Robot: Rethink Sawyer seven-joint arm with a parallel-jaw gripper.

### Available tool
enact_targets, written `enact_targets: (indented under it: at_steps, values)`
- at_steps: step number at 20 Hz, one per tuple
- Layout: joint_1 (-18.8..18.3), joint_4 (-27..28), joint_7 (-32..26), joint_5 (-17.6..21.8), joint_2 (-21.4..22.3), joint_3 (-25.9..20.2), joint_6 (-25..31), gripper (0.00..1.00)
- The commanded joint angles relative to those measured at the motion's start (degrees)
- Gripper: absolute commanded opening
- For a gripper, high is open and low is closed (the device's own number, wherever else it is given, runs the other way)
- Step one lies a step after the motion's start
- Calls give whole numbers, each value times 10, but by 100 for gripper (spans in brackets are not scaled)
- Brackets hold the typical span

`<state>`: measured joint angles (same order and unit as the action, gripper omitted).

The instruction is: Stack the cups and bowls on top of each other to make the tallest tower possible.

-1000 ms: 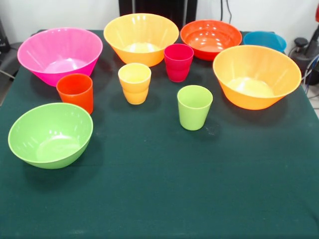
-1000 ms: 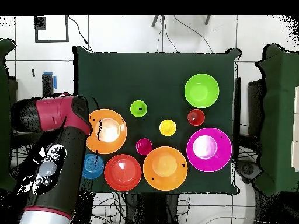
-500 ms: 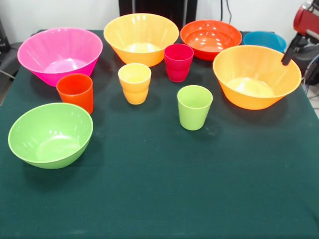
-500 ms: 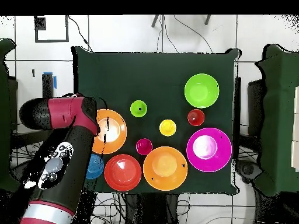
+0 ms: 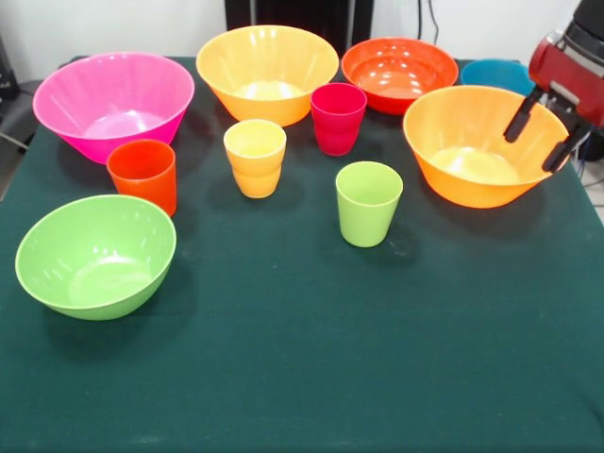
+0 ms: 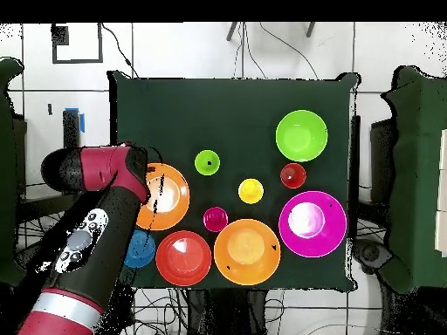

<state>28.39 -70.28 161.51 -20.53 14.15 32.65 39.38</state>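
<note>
My gripper (image 5: 538,137) is open and empty, with its two dark fingers straddling the right rim of a large orange bowl (image 5: 472,132). In the overhead view the gripper (image 6: 157,192) hangs over that bowl's (image 6: 176,196) left half. The other orange bowl (image 5: 267,68), pink bowl (image 5: 113,99), red-orange bowl (image 5: 399,71) and blue bowl (image 5: 500,74) stand along the far side. The lime bowl (image 5: 96,253) is near left. The red-orange cup (image 5: 142,173), yellow-orange cup (image 5: 255,156), magenta cup (image 5: 338,116) and lime cup (image 5: 368,201) stand upright and apart in the middle. No tower stands.
The dark green table (image 5: 311,377) carries all pieces. In the overhead view my arm (image 6: 87,253) crosses the table's left edge and covers part of the blue bowl (image 6: 143,253). Cables lie beyond the table.
The arm has swung in from the side. The gripper has come into the front view and now sits over the right orange bowl's rim. No cup or bowl has moved.
</note>
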Motion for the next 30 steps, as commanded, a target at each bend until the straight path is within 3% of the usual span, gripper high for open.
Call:
enact_targets:
  at_steps: [1, 8, 23, 30]
  values:
    - [27, 33, 268, -62, -66, 5, 50, 100]
    - [11, 32, 250, -98, -64, -22, 47, 100]
    - [-7, 37, 199, -86, -65, -55, 42, 100]
    - [-17, 34, 155, -62, -58, -53, 31, 100]
